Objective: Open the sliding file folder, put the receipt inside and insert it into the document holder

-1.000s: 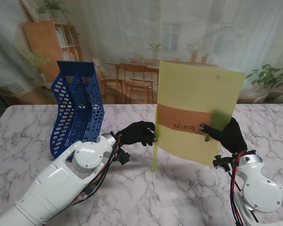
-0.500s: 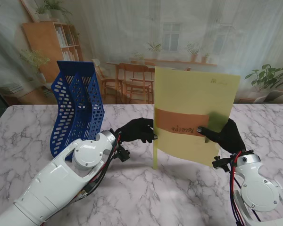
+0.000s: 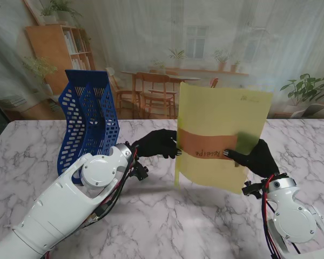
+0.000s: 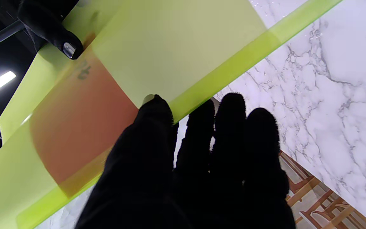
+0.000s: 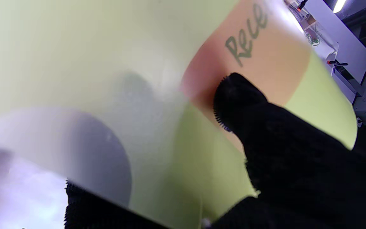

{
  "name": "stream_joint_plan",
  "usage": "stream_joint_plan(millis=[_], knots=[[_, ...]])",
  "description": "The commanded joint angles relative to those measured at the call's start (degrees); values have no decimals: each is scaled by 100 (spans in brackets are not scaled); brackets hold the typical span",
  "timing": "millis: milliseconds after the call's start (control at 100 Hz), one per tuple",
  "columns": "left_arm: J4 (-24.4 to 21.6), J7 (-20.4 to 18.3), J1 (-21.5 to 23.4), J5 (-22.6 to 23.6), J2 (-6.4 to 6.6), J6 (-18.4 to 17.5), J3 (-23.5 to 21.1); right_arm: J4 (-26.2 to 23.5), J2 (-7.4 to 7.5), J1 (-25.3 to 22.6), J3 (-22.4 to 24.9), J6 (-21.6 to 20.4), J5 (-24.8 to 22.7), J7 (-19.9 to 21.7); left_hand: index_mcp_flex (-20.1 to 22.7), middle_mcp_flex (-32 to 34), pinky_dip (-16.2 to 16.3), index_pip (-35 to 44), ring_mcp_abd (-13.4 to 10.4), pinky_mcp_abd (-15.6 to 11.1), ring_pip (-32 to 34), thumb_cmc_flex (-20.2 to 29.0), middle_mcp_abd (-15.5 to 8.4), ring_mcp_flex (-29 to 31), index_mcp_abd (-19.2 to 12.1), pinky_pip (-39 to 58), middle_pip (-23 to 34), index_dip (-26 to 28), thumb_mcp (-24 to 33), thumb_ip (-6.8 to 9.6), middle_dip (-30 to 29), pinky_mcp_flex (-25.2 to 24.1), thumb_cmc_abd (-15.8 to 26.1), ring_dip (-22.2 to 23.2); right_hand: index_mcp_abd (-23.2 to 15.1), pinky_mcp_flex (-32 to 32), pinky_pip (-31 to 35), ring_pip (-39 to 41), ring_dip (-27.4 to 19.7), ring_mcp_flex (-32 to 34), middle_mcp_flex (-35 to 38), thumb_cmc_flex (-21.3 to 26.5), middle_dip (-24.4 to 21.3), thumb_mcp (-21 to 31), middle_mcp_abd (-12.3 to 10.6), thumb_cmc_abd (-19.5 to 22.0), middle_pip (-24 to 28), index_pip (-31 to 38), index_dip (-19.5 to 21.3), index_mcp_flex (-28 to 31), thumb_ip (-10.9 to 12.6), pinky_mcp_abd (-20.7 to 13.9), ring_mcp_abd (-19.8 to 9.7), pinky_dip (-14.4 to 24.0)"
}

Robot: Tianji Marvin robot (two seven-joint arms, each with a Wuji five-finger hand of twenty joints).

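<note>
The yellow-green sliding file folder [image 3: 221,137] stood upright above the tabletop [image 3: 167,216], the orange receipt [image 3: 205,147] showing through it – thin, light, bendy plastic, probably slick, best held at its stiffer spine edge. The left robot hand [image 3: 157,144] pinched that spine, thumb on one face and fingers [image 4: 230,127] behind, while the right robot hand [image 3: 256,156] pinched the opposite edge, thumb over the receipt – the blue document holder [image 3: 89,121] waited well to the left

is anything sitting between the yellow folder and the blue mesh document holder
Nothing visible does. The translucent yellow folder, held up by the left hand and right hand, has only bare marble table between it and the blue mesh document holder.
</note>
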Motion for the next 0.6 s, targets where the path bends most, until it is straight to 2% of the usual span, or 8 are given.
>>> stream_joint_plan(millis=[0, 280, 360, 470, 590], knots=[[-141, -96, -71, -9, -19, 16, -14, 74, 6, -15, -55, 23, -69, 36, 221, 305, 22, 359, 82, -304, 212, 186, -258, 194, -269, 268, 393, 26, -34, 87, 93, 120, 105, 58, -655, 83, 202, 387, 135, 209, 117, 444, 77, 521, -16, 122, 117, 404, 134, 262, 197, -94, -51, -78], [-164, -27, -56, -33, -46, 161, -42, 217, -5, 52, -166, -6, -327, -123, 113, 122, 63, 211, 80, -308, 250, 186, -247, 45, -248, 327, 521, -7, -91, 88, 159, -64, 269, 134, -641, 124, 189, 436, 170, 203, 138, 430, 110, 555, -14, 116, 90, 390, 122, 290, 190, -94, -72, -101], [-131, -25, -48, -71, -54, 200, -38, 243, -52, 66, -197, -49, -126, -255, 108, -10, 73, -82, 125, -237, 202, 186, -226, -47, -165, 289, 591, -219, -144, 82, 89, -175, 373, 141, -652, 123, 185, 423, 167, 196, 123, 424, 121, 540, -29, 149, 80, 389, 135, 256, 183, -98, -93, -107], [-86, -32, -25, -134, -63, 241, -31, 209, -100, 49, -169, -144, 475, -252, 80, -96, 74, -408, 140, -203, 139, 186, -277, -144, -101, 223, 620, -451, -199, 79, 32, -288, 442, 132, -710, 132, 168, 346, 142, 191, 91, 427, 135, 502, -30, 175, 57, 392, 173, 223, 181, -128, -114, -127], [-50, -21, 2, -170, -73, 273, -10, 186, -117, 46, -139, -172, 654, -243, 69, -168, 91, -484, 139, -205, 109, 186, -312, -265, -143, 189, 665, -459, -275, 74, 77, -427, 494, 145, -729, 127, 143, 294, 128, 196, 85, 426, 136, 488, -63, 188, 41, 393, 187, 215, 186, -145, -137, -147]])
